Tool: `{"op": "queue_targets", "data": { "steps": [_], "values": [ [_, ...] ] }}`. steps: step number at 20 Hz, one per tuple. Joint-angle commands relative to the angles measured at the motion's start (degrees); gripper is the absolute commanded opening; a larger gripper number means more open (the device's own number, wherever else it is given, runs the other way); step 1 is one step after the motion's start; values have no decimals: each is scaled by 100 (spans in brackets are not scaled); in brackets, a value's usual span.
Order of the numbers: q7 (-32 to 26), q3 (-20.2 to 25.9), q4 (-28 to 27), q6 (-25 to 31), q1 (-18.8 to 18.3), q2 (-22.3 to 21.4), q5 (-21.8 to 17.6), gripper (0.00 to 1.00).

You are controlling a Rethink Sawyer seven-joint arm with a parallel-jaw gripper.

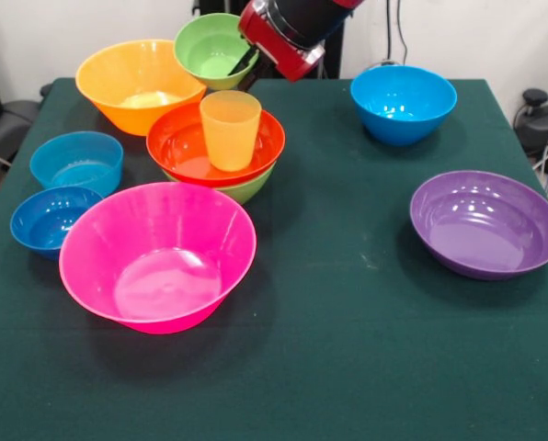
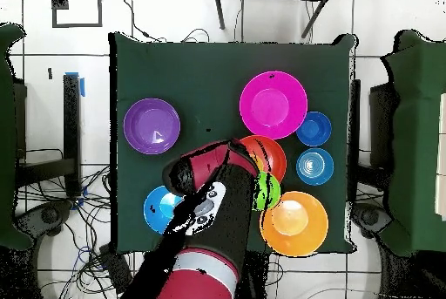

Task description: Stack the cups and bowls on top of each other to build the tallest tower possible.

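The tower (image 1: 217, 158) stood mid-table: a yellow cup (image 1: 230, 129) upright in a red-orange bowl (image 1: 184, 147) nested on a green one. Behind it the gripper (image 1: 244, 62) hung at the small green bowl (image 1: 210, 48) (whether its fingers held its rim could not be told). Capping the cup well probably called for a centred, level, gentle placement.

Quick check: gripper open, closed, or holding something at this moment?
Gripper: closed, though whether on the bowl's rim cannot be told; it reaches into the small green bowl, mostly hidden by the arm.
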Motion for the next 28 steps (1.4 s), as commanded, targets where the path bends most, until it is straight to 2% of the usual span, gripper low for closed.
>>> {"op": "queue_targets", "data": {
  "steps": [1,11,20,28],
  "values": [
    [-555,706,-555,-514,-23,213,-374,0],
    [-670,935,-464,-397,-227,127,-206,0],
    [-1195,1232,-368,372,-477,18,12,0],
    [-1356,1476,-249,629,-698,-114,-9,0]
  ]
}}
